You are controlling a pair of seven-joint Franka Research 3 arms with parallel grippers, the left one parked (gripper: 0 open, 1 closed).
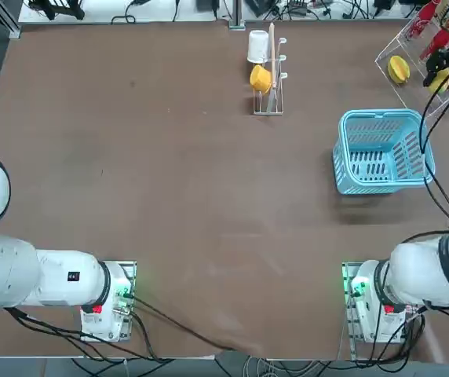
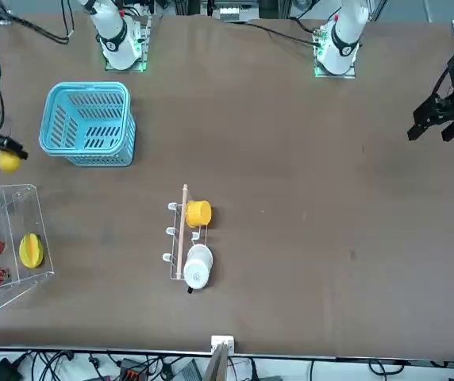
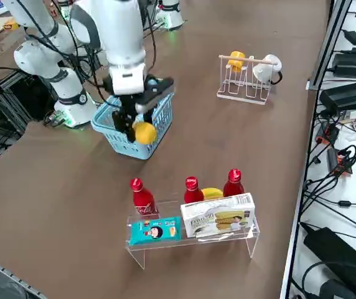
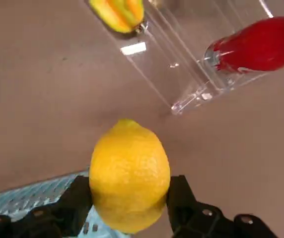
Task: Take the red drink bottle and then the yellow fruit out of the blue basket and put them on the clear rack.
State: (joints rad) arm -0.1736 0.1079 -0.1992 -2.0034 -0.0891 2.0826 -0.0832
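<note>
We've got the lemon (image 4: pixel 129 176) pinched between the right gripper (image 4: pixel 130 198) fingers, in the air btwn basket (image 1: pixel 381 149) and rack (image 3: pixel 193 233). Risks: round fruit slips out, or rolls off the shelf w/ bottles (image 3: pixel 192 190) crowding it.

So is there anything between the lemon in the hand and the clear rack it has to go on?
Nothing visible. The right hand holds the yellow fruit in the air near the blue basket; only bare table lies between it and the clear rack, where three red bottles and another yellow fruit already sit.
</note>
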